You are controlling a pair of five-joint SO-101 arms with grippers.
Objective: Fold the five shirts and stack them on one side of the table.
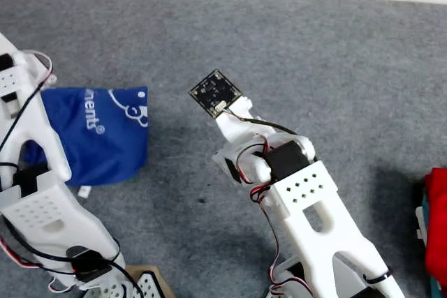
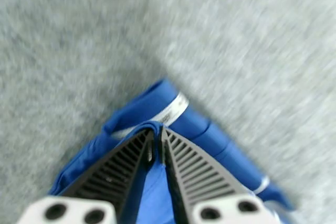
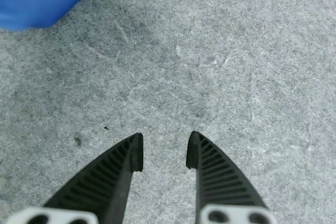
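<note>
One shirt is in play: the blue shirt (image 1: 98,134) lies at the left of the grey bench (image 1: 314,54), bunched into a rough square with white print showing. The left claw (image 2: 157,148) is closed tight on a raised fold of its blue fabric, near a white band at the hem or collar. The right claw (image 3: 163,153) hangs with its jaws moderately wide over bare bench near the middle, holding nothing, and a corner of the blue shirt lies just beyond it to the left. A red cloth (image 1: 438,221), probably another of the shirts, sits at the right edge on the near side.

The step in hand looks like folding the blue shirt by the pinched edge. To do it well, the pinch should hold firm on both layers while the edge rises only enough to clear the rest of the garment. It should then travel in a low arc and land edge on edge. The cloth may drag whole across the bench, so the right claw could press down on the nearest corner first. Release should come only once the fold lies flat.
</note>
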